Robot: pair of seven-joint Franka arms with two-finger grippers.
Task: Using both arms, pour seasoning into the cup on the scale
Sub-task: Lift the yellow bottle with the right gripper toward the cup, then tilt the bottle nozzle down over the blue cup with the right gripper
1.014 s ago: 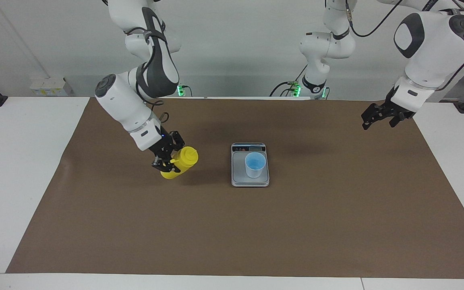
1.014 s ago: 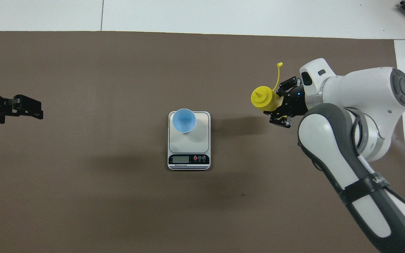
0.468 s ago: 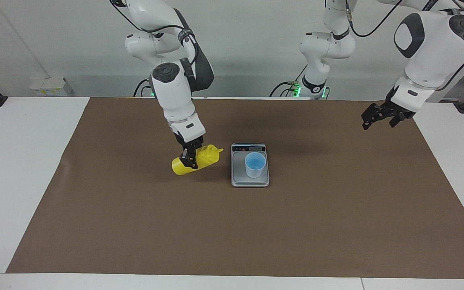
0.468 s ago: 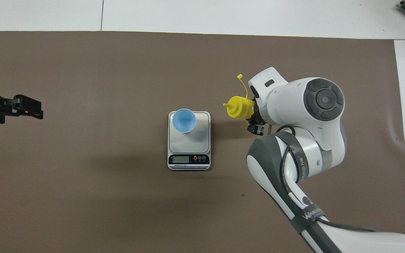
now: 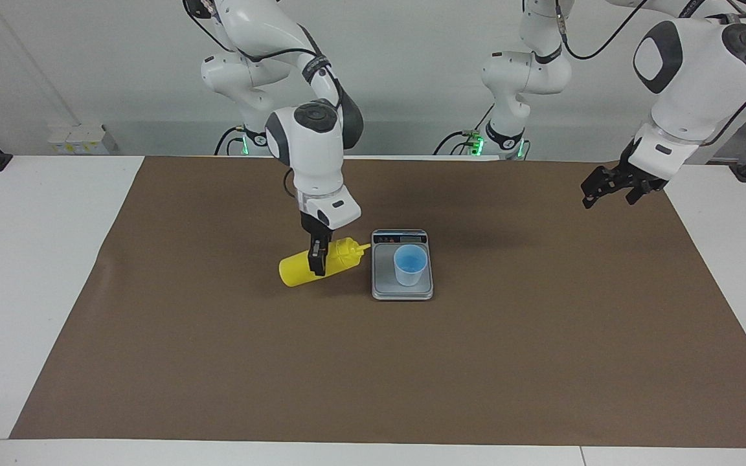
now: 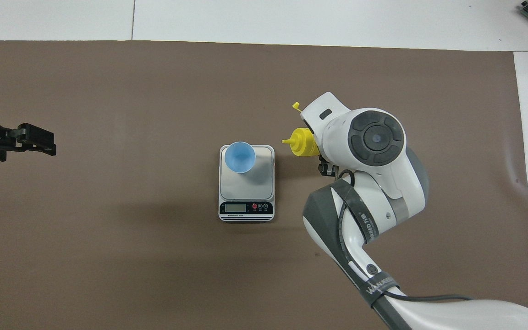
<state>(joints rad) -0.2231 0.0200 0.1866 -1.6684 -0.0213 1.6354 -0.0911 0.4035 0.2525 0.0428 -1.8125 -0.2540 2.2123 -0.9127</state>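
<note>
Two arms share the job: the right end effector [image 5: 318, 257] is clamped on the bottle [image 5: 321, 263], tilted, nozzle beside the scale [image 5: 402, 290]. Next: nozzle over the cup [image 5: 410, 265]. Left end effector [image 5: 596, 191] waits, fingers apart.

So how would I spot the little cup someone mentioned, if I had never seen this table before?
Start at the wide brown paper mat covering the white table, then find the flat silver-grey digital kitchen scale at its middle. The small translucent light-blue plastic cup stands upright on its weighing plate, away from the display strip. It is the only blue thing, beside the tilted yellow squeeze bottle held by the right gripper.
</note>
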